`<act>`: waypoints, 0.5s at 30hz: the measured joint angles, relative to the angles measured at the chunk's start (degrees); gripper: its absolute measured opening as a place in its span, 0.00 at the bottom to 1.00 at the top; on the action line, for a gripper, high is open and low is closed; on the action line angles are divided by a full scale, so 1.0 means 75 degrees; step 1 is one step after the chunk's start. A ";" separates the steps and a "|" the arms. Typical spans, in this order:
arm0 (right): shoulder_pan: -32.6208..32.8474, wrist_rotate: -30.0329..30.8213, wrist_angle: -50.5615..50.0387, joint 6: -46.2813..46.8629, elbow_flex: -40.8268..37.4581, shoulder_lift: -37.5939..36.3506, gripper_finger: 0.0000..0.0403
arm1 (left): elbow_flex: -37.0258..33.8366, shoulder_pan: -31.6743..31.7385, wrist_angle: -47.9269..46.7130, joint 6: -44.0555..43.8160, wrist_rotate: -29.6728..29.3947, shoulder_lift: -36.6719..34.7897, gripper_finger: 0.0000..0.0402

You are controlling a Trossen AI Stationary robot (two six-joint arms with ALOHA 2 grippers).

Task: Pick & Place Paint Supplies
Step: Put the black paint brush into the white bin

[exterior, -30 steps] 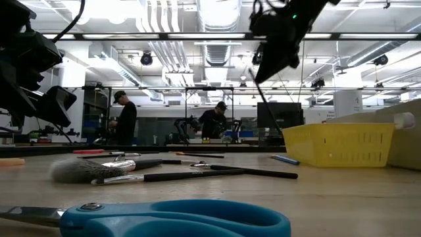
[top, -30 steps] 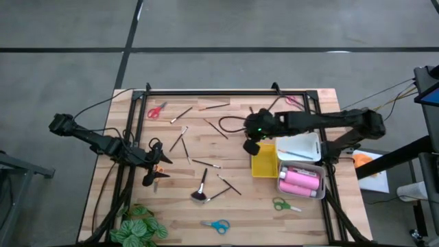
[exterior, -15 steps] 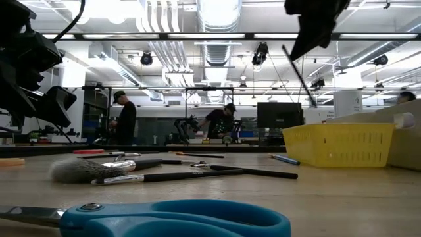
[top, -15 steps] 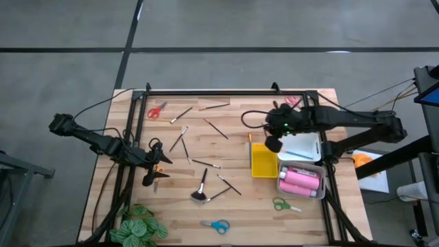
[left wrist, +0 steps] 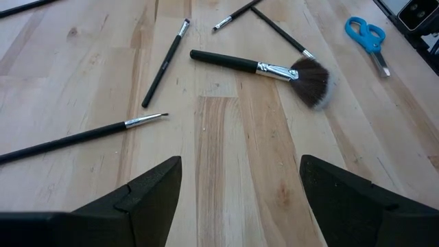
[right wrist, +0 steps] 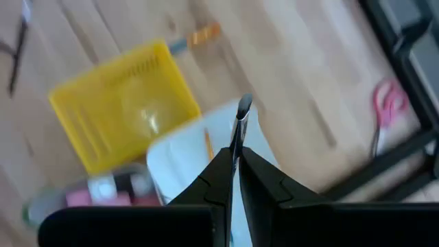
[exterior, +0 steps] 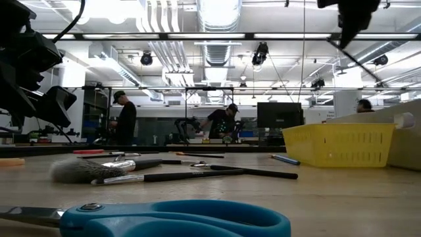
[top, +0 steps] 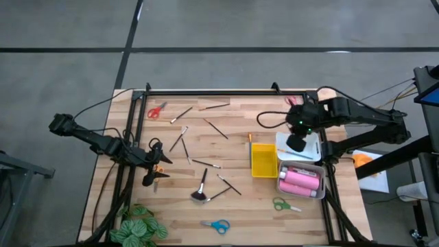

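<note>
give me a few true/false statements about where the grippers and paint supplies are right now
1. The right gripper is shut on a thin brush. True.
2. The right gripper hangs over the yellow tray. False: it is over the white tray.
3. The left gripper is open, holding nothing. True.
4. The pink paint bottles lie loose on the bare table. False: they lie in a tray beside the yellow one.
5. The blue scissors lie near the table's front edge, by the leafy plant. True.
</note>
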 joint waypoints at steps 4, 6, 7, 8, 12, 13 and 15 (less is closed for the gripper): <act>0.0003 -0.0118 -0.0367 -0.0159 0.0029 0.0059 0.05 | 0.0000 -0.0003 0.0000 0.0000 0.0001 0.0000 0.75; 0.0000 -0.0108 -0.0397 -0.0263 -0.0048 0.0059 0.05 | 0.0000 0.0000 0.0000 0.0000 -0.0002 0.0000 0.75; 0.0000 -0.0103 -0.0456 -0.0268 -0.0074 0.0059 0.05 | 0.0000 -0.0001 0.0000 0.0000 -0.0001 0.0000 0.75; 0.0000 -0.0103 -0.0549 -0.0271 -0.0097 0.0059 0.05 | 0.0000 -0.0001 0.0000 0.0000 -0.0002 0.0000 0.75; 0.0006 -0.0106 -0.0878 -0.0448 -0.0283 0.0050 0.05 | 0.0000 -0.0001 0.0000 0.0000 -0.0001 0.0000 0.75; 0.0006 -0.0106 -0.0932 -0.0540 -0.0361 0.0052 0.05 | 0.0000 0.0000 0.0000 0.0000 0.0001 0.0000 0.75; 0.0006 -0.0105 -0.0938 -0.0635 -0.0519 0.0053 0.05 | 0.0000 0.0000 0.0000 0.0000 -0.0002 0.0000 0.75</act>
